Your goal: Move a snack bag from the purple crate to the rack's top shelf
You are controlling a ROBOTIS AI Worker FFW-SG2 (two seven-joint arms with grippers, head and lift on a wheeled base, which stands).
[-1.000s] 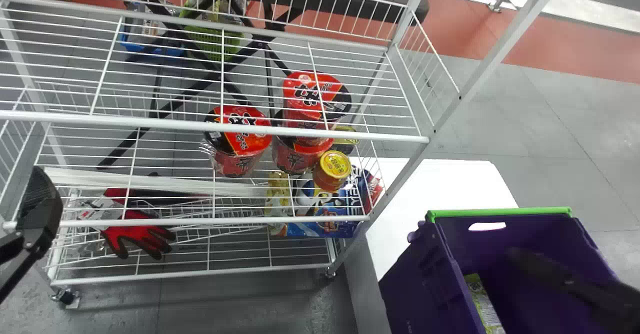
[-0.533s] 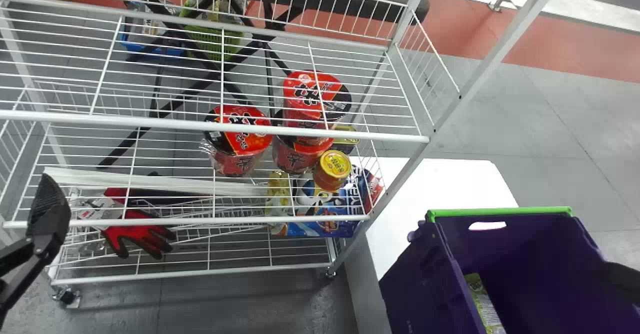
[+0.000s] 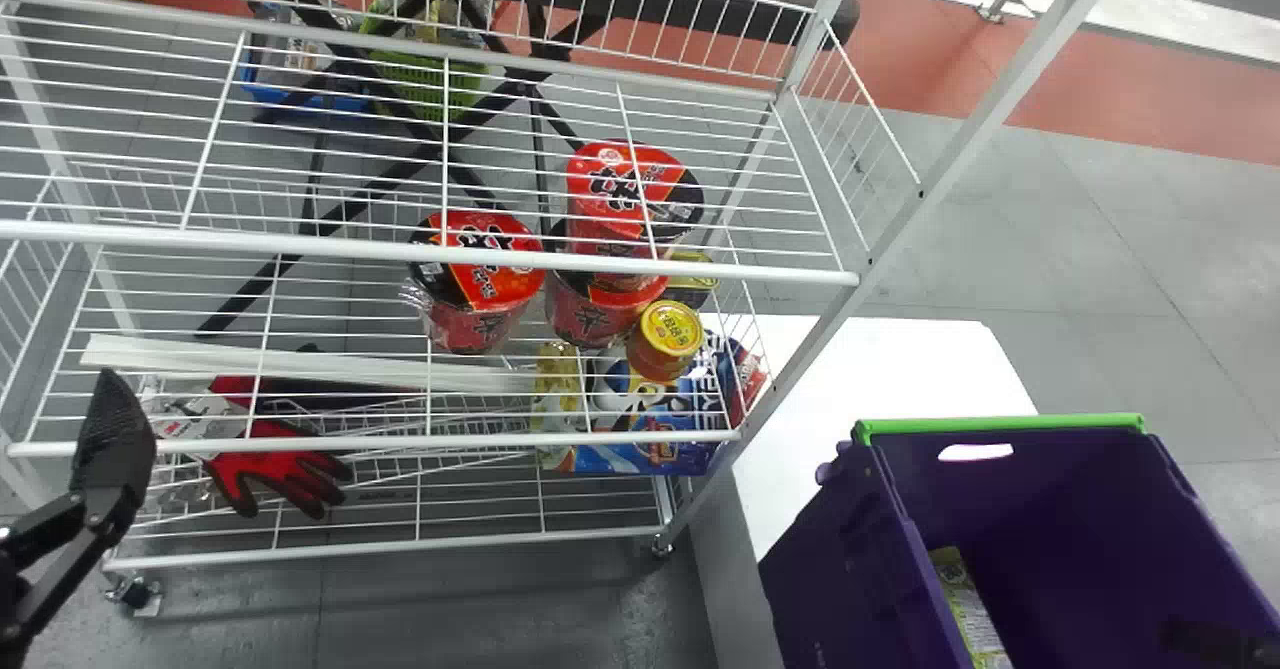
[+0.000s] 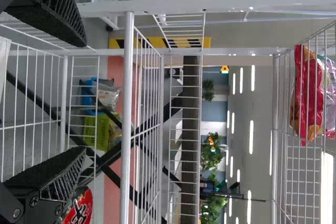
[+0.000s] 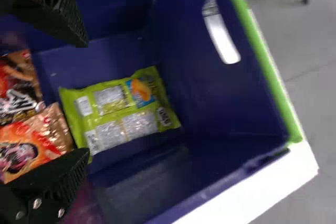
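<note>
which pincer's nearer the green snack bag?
Right. The right pincer is at the purple crate, with the green snack bag inside just ahead of it; the left pincer is off at the rack's left end.

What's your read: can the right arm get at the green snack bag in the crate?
Likely yes: the right gripper is open over the purple crate, and the green snack bag lies ahead of it with nothing on top. The orange bag by one end might crowd a finger.
</note>
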